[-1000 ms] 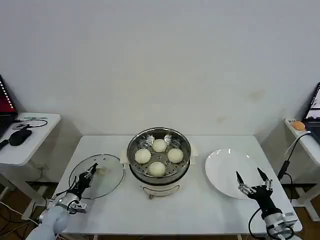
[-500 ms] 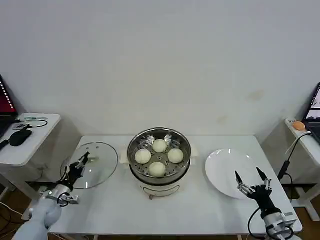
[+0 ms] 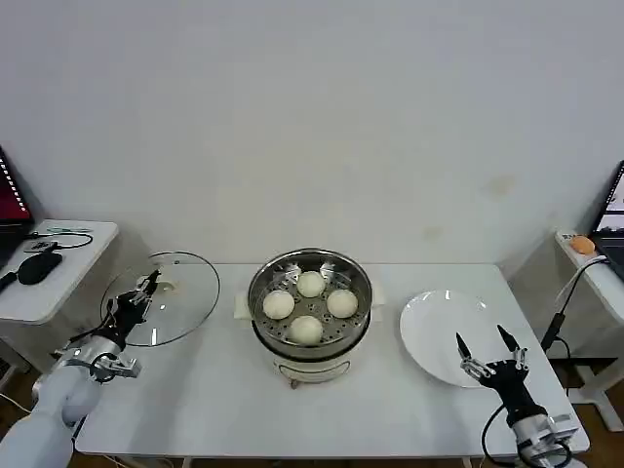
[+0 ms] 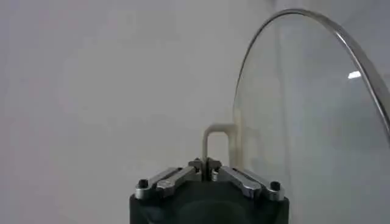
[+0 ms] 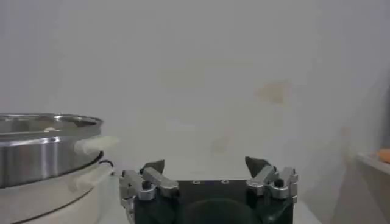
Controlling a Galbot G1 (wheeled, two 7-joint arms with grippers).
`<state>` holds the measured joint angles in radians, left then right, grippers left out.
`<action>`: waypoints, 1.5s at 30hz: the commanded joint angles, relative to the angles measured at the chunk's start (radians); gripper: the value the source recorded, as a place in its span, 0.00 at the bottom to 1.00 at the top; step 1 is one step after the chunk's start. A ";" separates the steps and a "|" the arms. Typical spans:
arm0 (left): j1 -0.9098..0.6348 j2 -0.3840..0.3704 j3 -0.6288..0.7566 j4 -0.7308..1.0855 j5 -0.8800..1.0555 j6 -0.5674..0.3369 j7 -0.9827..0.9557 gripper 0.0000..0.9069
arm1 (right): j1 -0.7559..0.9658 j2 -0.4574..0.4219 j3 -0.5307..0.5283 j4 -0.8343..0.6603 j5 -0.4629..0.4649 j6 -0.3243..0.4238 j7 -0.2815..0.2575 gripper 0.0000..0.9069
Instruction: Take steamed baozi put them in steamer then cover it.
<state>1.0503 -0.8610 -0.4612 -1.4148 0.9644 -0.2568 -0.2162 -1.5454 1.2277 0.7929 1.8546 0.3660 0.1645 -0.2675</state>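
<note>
The white table (image 3: 224, 390) carries the steamer (image 3: 310, 310) at its middle, nearer the back edge than the front. The steamer is a shiny stainless-steel pot on a white electric base, uncovered, and its steel rim (image 5: 42, 125) also shows in the right wrist view. A flat white plate (image 3: 444, 336) lies near the table's right edge, well apart from the steamer.

The cover (image 3: 161, 297), a round clear glass lid with a metal rim, is held tilted in the air over the table's back-left corner, off the surface and apart from the steamer. The left gripper (image 3: 130, 305) holds it from the side, its fingers pressed together on the small cream-white handle (image 4: 214, 145); in the left wrist view the glass disc (image 4: 304, 109) stands on edge beside that handle.

The right gripper (image 3: 485, 353) hangs over the front-right corner of the table, at the near rim of the plate, with its two fingers (image 5: 152, 167) spread wide and nothing between them.

Four steamed baozi (image 3: 310, 284) sit on the perforated tray inside the steamer, arranged in a diamond: one toward the back, one toward the front, one to each side, close together.
</note>
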 commanded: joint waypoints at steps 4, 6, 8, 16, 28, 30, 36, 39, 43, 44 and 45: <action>0.010 0.071 0.002 -0.176 -0.045 0.078 0.132 0.00 | -0.008 -0.001 0.003 0.003 -0.001 0.004 -0.002 1.00; 0.005 0.074 0.003 -0.185 -0.048 0.087 0.139 0.00 | -0.009 -0.002 0.003 0.003 -0.001 0.006 -0.003 1.00; -0.001 0.078 0.005 -0.192 -0.050 0.089 0.147 0.00 | -0.009 -0.003 0.004 0.004 0.000 0.006 -0.003 1.00; 0.016 0.107 0.052 -0.289 -0.093 0.204 0.170 0.00 | -0.006 -0.004 0.004 0.005 -0.001 0.008 -0.003 1.00; -0.048 0.109 0.176 -0.400 -0.138 0.304 0.208 0.00 | -0.016 -0.002 0.011 0.003 -0.002 0.016 -0.008 1.00; -0.057 0.112 0.204 -0.427 -0.149 0.327 0.221 0.00 | -0.014 -0.002 0.012 0.005 -0.001 0.016 -0.009 1.00; -0.094 0.114 0.289 -0.468 -0.157 0.378 0.249 0.00 | -0.009 -0.003 0.013 0.012 0.000 0.015 -0.010 1.00; -0.108 0.111 0.318 -0.478 -0.156 0.403 0.256 0.00 | -0.011 -0.003 0.019 0.012 0.003 0.016 -0.012 1.00; -0.125 0.095 0.351 -0.484 -0.146 0.424 0.261 0.00 | -0.012 0.000 0.022 0.007 0.004 0.021 -0.017 1.00; -0.129 0.092 0.363 -0.484 -0.142 0.431 0.261 0.00 | -0.013 0.001 0.022 0.005 0.004 0.022 -0.018 1.00; -0.132 0.088 0.372 -0.484 -0.137 0.435 0.261 0.00 | -0.014 0.002 0.023 0.005 0.003 0.023 -0.019 1.00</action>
<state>0.9524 -0.7599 -0.1962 -1.8578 0.8225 0.1090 0.0257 -1.5585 1.2271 0.8142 1.8639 0.3693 0.1842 -0.2833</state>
